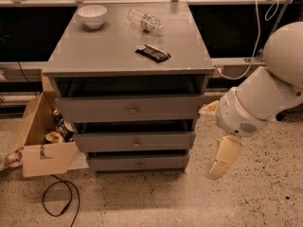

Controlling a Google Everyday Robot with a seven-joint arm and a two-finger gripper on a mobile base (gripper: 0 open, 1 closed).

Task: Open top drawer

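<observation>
The grey cabinet [128, 46] stands in the middle of the camera view with three drawers. The top drawer [94, 109] has the tallest front and a small round metal knob [133, 110] at its centre. A dark gap shows above its front. The two shorter drawers [104, 141] sit below it. My gripper [222, 157] hangs at the end of the white arm [258, 98], to the right of the cabinet and about level with the lower drawers. It is apart from the cabinet and touches nothing.
On the cabinet top lie a white bowl [92, 15], a clear plastic bottle [145, 20] on its side and a dark snack bar [152, 53]. An open cardboard box [35, 136] with clutter stands at the left. A black cable [59, 197] loops on the speckled floor.
</observation>
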